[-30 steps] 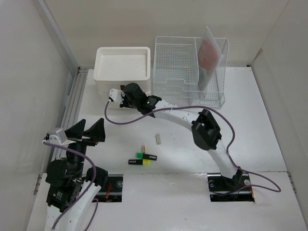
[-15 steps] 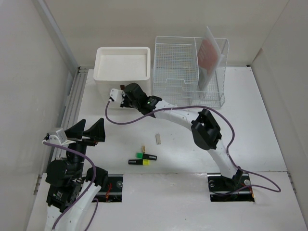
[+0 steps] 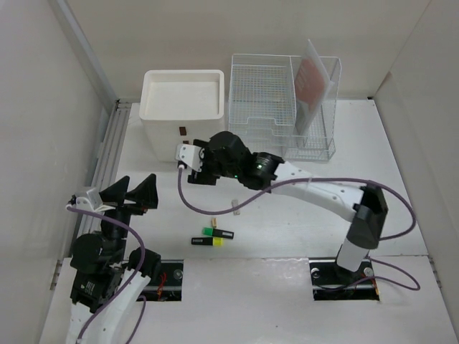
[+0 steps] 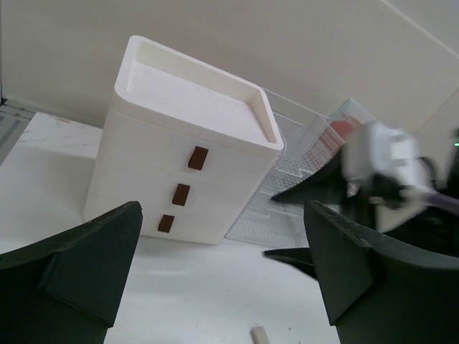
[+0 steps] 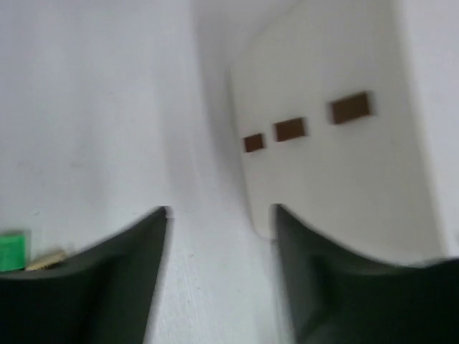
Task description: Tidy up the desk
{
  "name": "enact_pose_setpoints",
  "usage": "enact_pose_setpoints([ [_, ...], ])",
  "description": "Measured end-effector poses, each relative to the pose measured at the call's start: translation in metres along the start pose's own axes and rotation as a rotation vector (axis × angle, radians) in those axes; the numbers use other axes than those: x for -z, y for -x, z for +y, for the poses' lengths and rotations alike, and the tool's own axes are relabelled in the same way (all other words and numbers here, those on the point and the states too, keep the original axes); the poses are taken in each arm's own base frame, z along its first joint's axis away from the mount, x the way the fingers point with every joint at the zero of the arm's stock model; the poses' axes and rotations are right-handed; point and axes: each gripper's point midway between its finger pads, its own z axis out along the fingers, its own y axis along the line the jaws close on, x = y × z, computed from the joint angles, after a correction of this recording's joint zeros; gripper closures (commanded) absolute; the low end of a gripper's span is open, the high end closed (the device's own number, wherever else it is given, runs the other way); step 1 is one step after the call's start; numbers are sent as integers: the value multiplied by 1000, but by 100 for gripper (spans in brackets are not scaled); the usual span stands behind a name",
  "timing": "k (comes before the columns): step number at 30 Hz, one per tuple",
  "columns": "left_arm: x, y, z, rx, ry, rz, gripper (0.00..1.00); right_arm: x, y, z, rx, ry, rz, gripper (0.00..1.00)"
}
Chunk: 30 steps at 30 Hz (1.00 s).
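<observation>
Right hand withdrawn from drawer box at 11 o'clock; jaws now parted, empty. Drawers look flush. Table lies beneath both arms. Markers near 6 o'clock unsorted, likely next.

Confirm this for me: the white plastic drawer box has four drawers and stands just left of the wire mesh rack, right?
Not quite: the white plastic drawer box has three drawers, not four. The left wrist view shows three brown handles stacked on its front. It does stand just left of the wire mesh rack.
</observation>
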Motion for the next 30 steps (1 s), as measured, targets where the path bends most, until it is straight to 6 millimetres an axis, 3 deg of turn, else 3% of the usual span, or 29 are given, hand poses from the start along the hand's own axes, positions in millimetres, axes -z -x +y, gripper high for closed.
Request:
enact_pose_setpoints([
  [2,-8,-8,2,-6,20,33,12,30,14,-19,4,-105,-24,3],
  [3,-16,-17,3,-14,38,72,17,47,17,-29,3,-152,-31,0],
  [6,-43,-58,9,-51,99,240,22,98,23,-66,-25,-294,-55,0],
  [7,-52,-84,14,-64,128,337,27,112,27,-78,-43,-335,-72,0],
  [10,-62,-125,20,-62,166,485,33,152,28,-113,-130,-442,-127,0],
  [13,-60,-155,25,-30,191,570,42,184,14,-141,-242,-494,-183,4],
  [17,-57,-164,23,60,185,550,42,216,-29,-169,-398,-527,-217,8],
  [19,-54,-169,23,140,171,495,42,225,-46,-170,-467,-514,-229,8],
  [21,-49,-181,27,224,159,444,42,227,-48,-162,-512,-471,-260,9],
  [26,-39,-224,45,337,196,447,41,233,-27,-142,-545,-365,-361,9],
  [30,-47,-238,48,352,211,459,41,241,-14,-133,-540,-331,-425,9],
])
